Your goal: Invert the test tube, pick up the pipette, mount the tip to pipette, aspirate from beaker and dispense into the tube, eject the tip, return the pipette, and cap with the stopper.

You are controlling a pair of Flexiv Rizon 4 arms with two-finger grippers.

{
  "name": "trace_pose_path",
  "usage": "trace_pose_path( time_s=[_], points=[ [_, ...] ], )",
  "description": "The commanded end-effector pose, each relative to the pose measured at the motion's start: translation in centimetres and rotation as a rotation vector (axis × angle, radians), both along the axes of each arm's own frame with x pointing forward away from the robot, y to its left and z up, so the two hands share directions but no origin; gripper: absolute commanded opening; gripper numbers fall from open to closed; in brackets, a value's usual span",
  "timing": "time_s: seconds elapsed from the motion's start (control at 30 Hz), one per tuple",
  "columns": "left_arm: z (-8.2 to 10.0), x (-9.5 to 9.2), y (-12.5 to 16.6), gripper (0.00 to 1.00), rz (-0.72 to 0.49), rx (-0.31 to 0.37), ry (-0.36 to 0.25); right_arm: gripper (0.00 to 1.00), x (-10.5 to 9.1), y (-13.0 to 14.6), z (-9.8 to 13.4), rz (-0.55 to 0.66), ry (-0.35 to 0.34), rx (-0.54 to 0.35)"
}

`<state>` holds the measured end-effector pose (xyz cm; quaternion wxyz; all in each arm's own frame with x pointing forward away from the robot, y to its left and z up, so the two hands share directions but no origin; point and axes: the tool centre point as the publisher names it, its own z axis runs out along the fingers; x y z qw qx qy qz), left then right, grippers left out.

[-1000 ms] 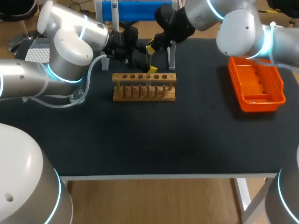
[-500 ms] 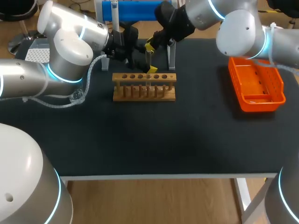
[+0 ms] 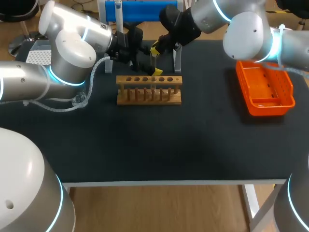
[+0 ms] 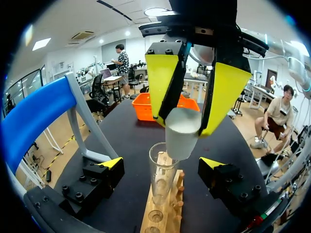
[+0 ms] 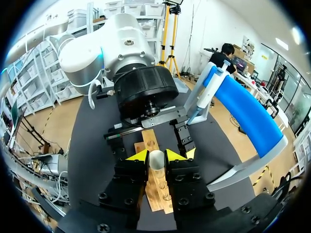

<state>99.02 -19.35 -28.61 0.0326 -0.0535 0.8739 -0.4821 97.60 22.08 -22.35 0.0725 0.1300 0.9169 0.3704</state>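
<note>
The right gripper (image 5: 156,155) has its jaws narrowed onto a smooth white stopper (image 4: 181,137), pinching it from 2 sides right over the mouth of the clear glass test tube (image 4: 161,175). The tube stands upright in the wooden rack (image 3: 148,90) on the bench (image 3: 169,140). It sits untouched between the left gripper (image 4: 160,164) and its wide-open jaws.

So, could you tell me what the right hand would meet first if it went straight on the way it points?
Probably the open test tube in the wooden rack: the stopper that the right hand holds hangs just above its rim, perhaps slightly off-centre; depth is hard to judge.
</note>
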Motion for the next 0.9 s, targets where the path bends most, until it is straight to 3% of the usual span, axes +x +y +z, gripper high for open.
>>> trace_pose_path(
  time_s=[0.03, 0.53, 0.9],
  points=[
    [-0.09, 0.02, -0.02, 1.00, 0.001, -0.002, -0.001, 0.00, 0.11, 0.05, -0.35, -0.003, 0.006, -0.012],
    [-0.09, 0.02, -0.02, 1.00, 0.001, -0.002, -0.001, 0.00, 0.55, -0.17, 0.63, -0.022, -0.002, 0.020],
    [-0.09, 0.02, -0.02, 1.00, 0.001, -0.002, -0.001, 0.00, 0.68, 0.08, 0.07, -0.020, 0.008, 0.016]
  ],
)
